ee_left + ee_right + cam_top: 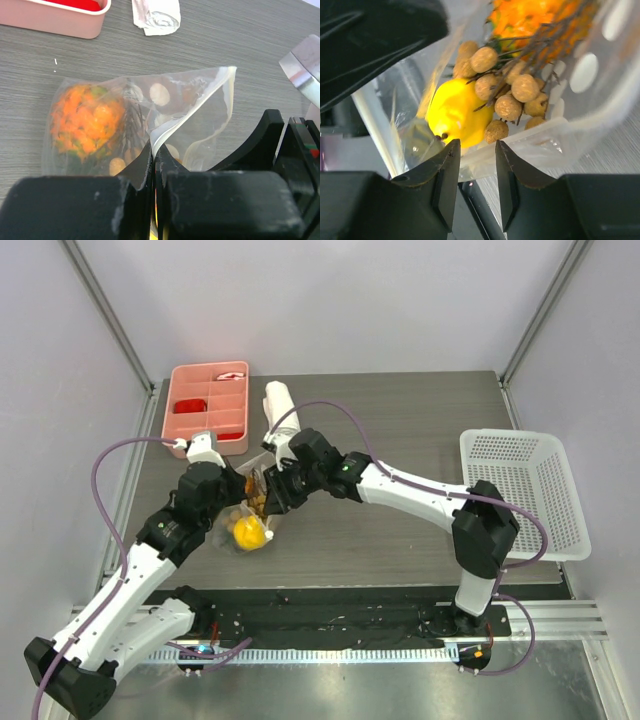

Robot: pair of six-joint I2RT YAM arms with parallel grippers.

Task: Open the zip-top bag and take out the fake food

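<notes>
The clear zip-top bag (252, 518) is held up above the table between my two grippers, its mouth partly open. It holds a yellow pear (247, 532), a cluster of brown balls (510, 95) and an orange spiky fruit (85, 122). My left gripper (153, 152) is shut on the bag's white zip edge (200, 107); in the top view it (238, 502) sits over the bag. My right gripper (477, 145) is open, its fingertips at the opposite rim of the bag, just below the pear (452, 112). In the top view it (270, 498) is at the bag's right side.
A pink compartment tray (208, 400) with red pieces stands at the back left. A rolled white towel (278, 410) lies beside it, just behind the bag. A white mesh basket (525, 490) is at the right edge.
</notes>
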